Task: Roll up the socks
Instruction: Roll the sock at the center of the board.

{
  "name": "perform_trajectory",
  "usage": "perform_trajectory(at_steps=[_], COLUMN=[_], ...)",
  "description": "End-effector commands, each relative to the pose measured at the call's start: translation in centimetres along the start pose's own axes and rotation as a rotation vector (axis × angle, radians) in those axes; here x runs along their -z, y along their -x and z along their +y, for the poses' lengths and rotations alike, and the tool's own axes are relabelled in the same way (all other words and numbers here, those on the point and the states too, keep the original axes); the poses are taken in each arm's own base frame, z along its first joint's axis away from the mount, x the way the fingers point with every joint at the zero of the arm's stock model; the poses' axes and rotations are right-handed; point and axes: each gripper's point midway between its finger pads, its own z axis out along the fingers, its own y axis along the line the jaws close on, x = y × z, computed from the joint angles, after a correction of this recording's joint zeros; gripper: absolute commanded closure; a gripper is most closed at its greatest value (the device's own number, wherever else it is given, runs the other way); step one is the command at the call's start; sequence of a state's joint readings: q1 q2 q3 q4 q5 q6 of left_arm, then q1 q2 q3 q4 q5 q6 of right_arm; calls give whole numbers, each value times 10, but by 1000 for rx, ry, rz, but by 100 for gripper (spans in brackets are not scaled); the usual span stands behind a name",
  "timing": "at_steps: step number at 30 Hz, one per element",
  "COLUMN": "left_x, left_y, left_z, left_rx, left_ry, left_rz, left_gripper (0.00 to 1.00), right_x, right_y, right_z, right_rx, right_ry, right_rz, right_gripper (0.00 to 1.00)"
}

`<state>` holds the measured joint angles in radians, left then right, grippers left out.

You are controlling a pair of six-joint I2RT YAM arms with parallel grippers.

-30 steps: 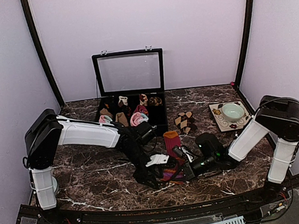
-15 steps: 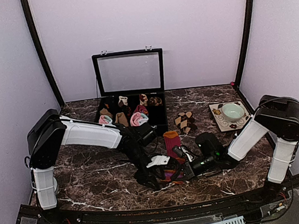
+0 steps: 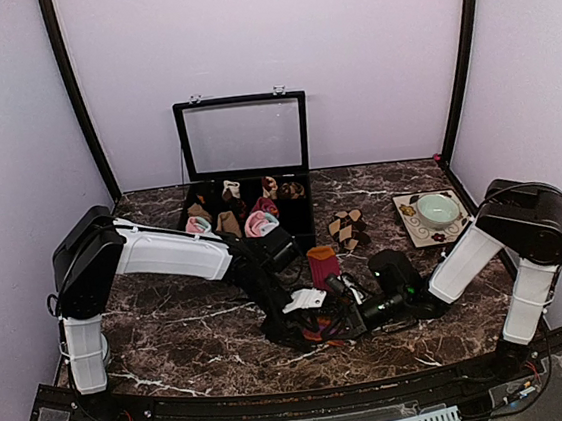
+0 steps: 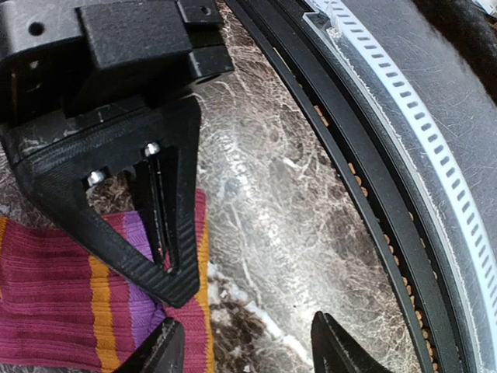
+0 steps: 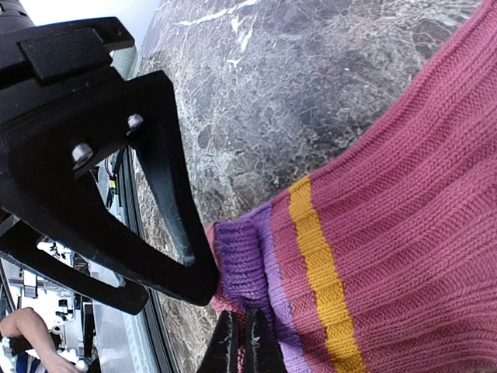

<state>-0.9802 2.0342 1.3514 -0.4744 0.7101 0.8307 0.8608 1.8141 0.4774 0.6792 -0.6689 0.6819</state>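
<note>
The magenta sock (image 5: 388, 217) is laid on the counter (image 4: 264, 194) at front centre, its cuff pinched by the closed right gripper (image 5: 242, 334). The left gripper (image 4: 245, 350) is seen with jaws apart just beside the cuff.

Sock (image 5: 388, 217): no lettering to read.
Box lid (image 3: 242, 137): no print to read.
Arms (image 3: 165, 251): no marks legible.
Tabletop (image 3: 173, 332): no label legible.
</note>
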Motion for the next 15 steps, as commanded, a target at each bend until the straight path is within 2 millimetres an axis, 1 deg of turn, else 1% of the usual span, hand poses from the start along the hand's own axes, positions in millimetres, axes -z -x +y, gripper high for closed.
perform_trajectory(at_steps=[1, 4, 7, 10, 12, 15], left_x=[8, 2, -1, -3, -4, -7], left_y=[13, 5, 0, -2, -4, -9], left_z=[4, 9, 15, 14, 12, 9], left_rx=[-51, -48, -50, -49, -46, -38], left_ry=[44, 55, 85, 83, 73, 63], left_rz=[-17, 4, 15, 16, 18, 25], left_gripper=[41, 41, 42, 43, 46, 53], right_x=[12, 12, 11, 11, 11, 10], right_y=[-61, -60, -60, -59, -58, -56], right_z=[-74, -74, -74, -74, -73, -73], right_rx=[-211, -210, -214, -214, -214, -213], right_ry=[-286, -285, -282, -281, -280, -280], right_rz=[128, 126, 125, 123, 122, 119], right_gripper=[100, 100, 100, 100, 100, 100])
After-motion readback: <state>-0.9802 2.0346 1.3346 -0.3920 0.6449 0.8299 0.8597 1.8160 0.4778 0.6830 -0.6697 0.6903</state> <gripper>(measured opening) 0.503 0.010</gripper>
